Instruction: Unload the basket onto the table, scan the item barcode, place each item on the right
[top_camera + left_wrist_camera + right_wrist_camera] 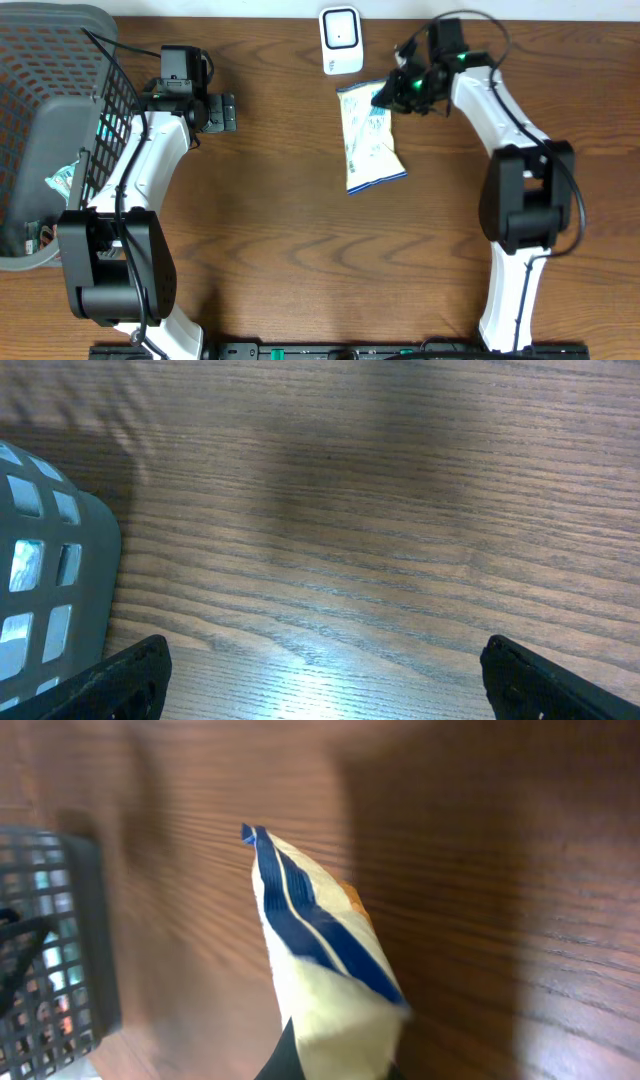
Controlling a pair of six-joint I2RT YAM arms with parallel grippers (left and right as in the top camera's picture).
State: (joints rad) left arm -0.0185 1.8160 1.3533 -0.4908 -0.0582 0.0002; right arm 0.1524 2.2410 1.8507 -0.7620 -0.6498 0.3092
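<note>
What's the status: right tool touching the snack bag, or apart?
Touching. The right wrist view shows one end of the snack bag pinched inside the shut right tool at the frame bottom. Overhead agrees: the tool sits on the bag's upper corner.

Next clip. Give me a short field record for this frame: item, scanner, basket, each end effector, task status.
item: snack bag, pale with blue stripes, just in front of the scanner
scanner: white unit at the far side
basket: gray mesh basket at far left, some items inside
left end effector: open, empty, over the table beside the basket
right end effector: shut on the snack bag's top edge
task status: bag gripped; not yet held up to the scanner; no barcode visible
</note>
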